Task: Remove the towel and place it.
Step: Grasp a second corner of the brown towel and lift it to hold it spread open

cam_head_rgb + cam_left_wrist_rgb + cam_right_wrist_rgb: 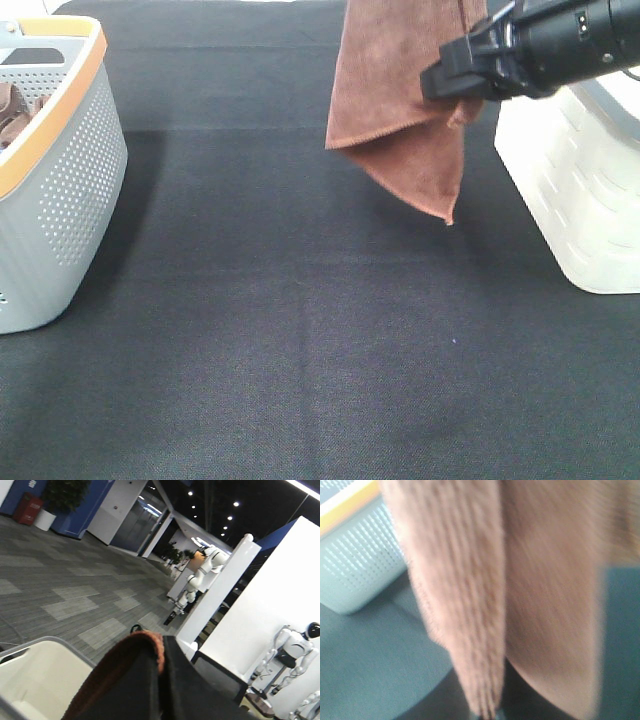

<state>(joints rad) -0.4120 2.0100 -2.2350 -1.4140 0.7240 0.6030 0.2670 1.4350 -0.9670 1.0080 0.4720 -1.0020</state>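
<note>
The rust-brown towel [400, 110] hangs in folds above the black table, its lowest corner pointing down. Its top runs out of the exterior view. My right gripper [447, 80] comes in from the right and is shut on the towel's right edge. In the right wrist view the towel [520, 605] fills most of the frame, blurred. My left gripper [161, 655] does not show in the exterior view. In the left wrist view its dark jaws are pressed together, with the towel's brown edge [142, 639] curving over them.
A grey perforated basket [70, 190] with an orange rim stands at the left edge and holds another brown cloth [12, 115]. It also shows in the right wrist view [355, 555]. A white ribbed basket [580, 190] stands at the right, just beside the towel. Black cloth [300, 350] covers the table.
</note>
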